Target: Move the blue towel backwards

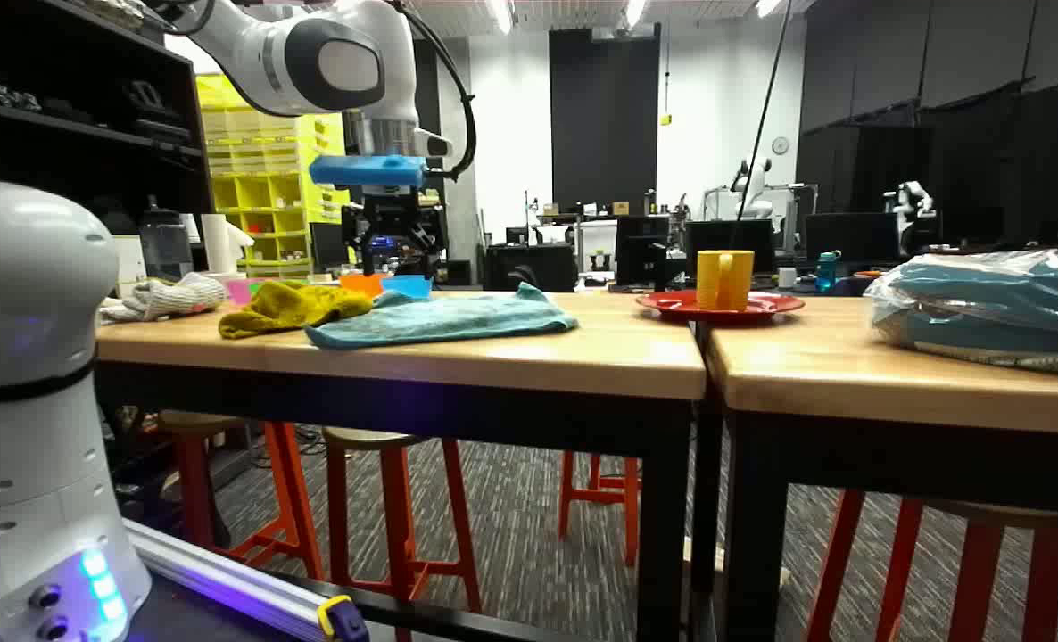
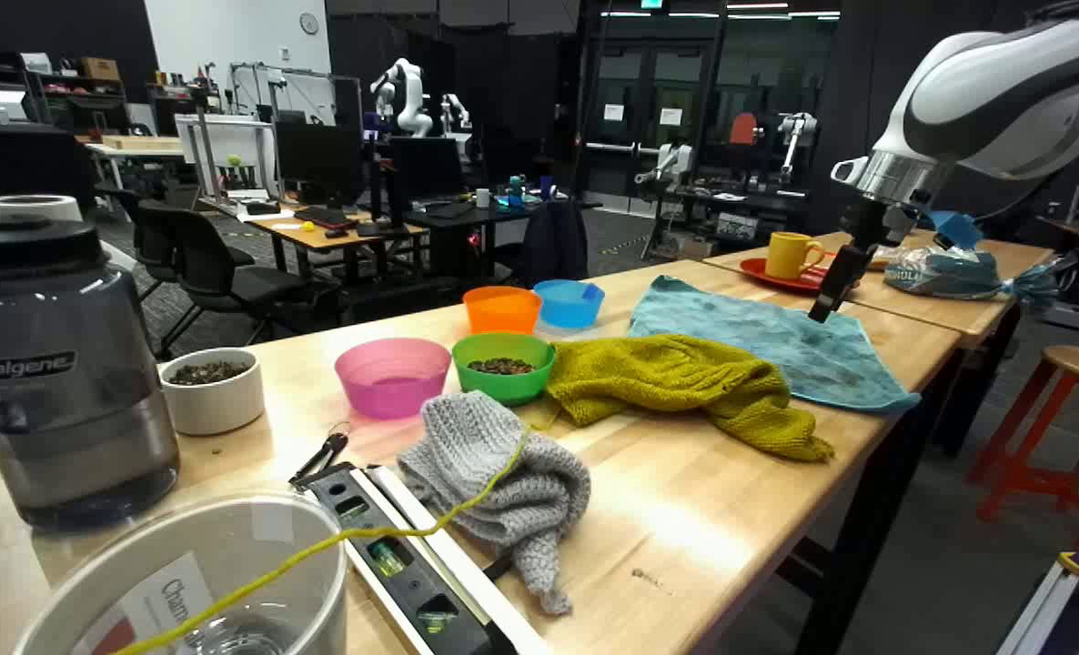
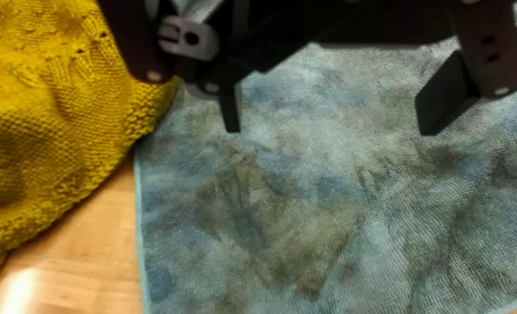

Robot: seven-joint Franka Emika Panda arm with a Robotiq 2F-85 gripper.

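Fingers spread above blue towel, yellow cloth at its edge

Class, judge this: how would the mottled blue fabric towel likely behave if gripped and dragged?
The towel is probably floppy, given its creases. Spread low, it should hardly tip or roll. The mustard-yellow knitted cloth, apparently touching its edge, might drag along.
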